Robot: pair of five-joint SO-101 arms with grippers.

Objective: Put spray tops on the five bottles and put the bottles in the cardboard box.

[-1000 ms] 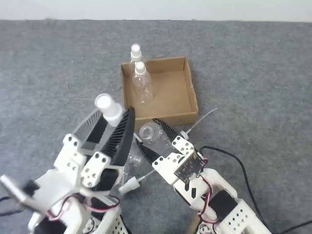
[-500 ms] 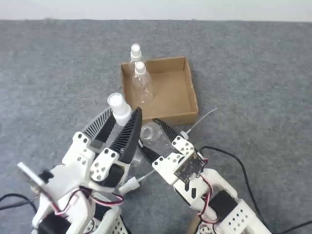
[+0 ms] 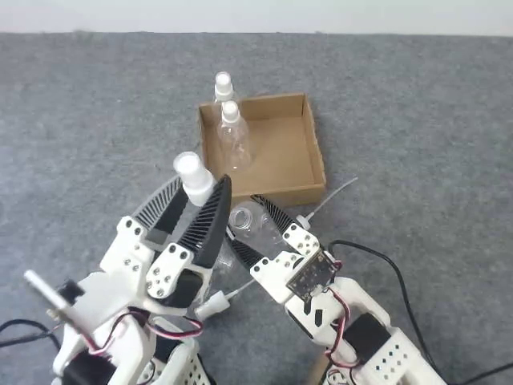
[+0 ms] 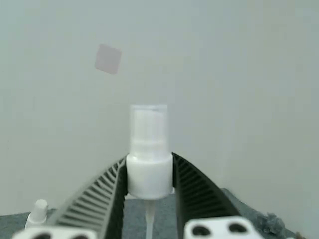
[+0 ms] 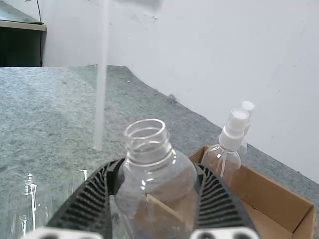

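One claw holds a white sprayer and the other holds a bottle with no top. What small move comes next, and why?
Probably shift the left gripper sideways until the spray top has its tube above the bottle. The right gripper holds that open bottle upright, and the tube hangs beside it, not over its mouth.

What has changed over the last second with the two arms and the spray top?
The left end effector, shut on the spray top, carried it sideways toward the open bottle held in the right end effector, then nearly stopped. Nothing was taken hold of or let go. The right arm, the cardboard box, the capped bottle inside it and the second capped bottle behind it stayed put.
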